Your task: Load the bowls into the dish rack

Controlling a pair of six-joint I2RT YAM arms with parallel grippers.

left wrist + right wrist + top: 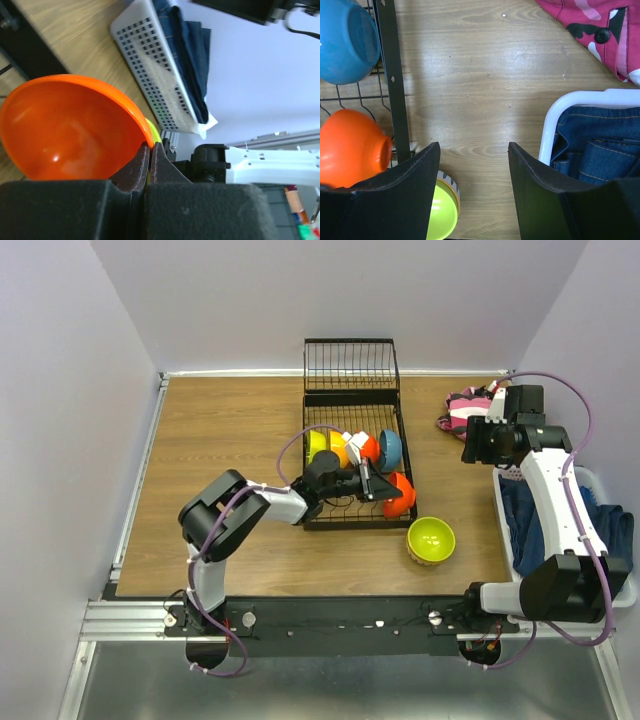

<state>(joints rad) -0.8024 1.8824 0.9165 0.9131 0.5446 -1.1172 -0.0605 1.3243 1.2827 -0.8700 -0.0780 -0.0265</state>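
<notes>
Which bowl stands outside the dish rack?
The lime green bowl: it sits upright on the table beside the dish rack; the others, including the orange bowl in the left gripper, are over the rack.

Bright, even light falls from above. Shadows on the table (220, 460) are soft and short, and its wood has a pale sheen in the right wrist view. In the left wrist view the orange bowl (70, 130) gleams, and the left gripper (149, 147), close to the lens, is blurred.
</notes>
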